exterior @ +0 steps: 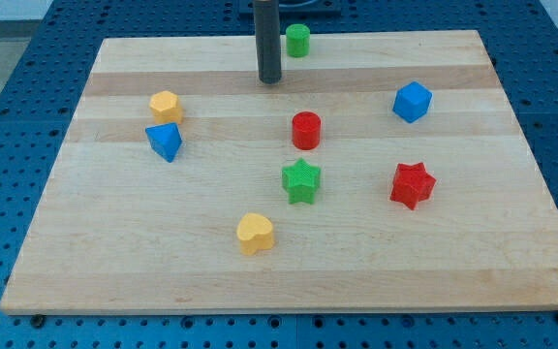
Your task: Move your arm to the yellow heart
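Observation:
The yellow heart (255,234) lies on the wooden board (114,262) toward the view's bottom, a little left of the middle. My tip (270,80) is near the view's top centre, far above the heart and touching no block. The green cylinder (297,40) is just to the tip's upper right. The red cylinder (305,130) and the green star (301,181) lie between the tip and the heart, slightly to the right of the straight line.
A yellow hexagon block (166,106) and a blue triangular block (165,142) sit at the view's left. A blue cube-like block (412,102) is at the upper right and a red star (412,185) at the right. Blue pegboard surrounds the board.

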`<state>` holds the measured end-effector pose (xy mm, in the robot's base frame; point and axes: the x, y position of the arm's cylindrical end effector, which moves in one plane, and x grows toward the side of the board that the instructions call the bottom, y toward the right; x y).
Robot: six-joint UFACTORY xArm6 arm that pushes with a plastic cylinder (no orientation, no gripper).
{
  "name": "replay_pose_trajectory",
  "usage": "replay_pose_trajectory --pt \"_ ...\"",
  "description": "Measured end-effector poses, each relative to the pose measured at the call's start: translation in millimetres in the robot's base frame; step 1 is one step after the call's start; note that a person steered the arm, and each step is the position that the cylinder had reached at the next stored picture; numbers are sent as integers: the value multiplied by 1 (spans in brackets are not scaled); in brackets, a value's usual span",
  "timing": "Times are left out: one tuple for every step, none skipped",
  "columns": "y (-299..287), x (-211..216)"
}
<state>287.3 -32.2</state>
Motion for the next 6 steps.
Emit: replay_pose_trajectory --pt "-25 7" --pt "-58 26" --pt "-56 36" --pt "-44 62" --pt "-41 96" --pt "-41 125"
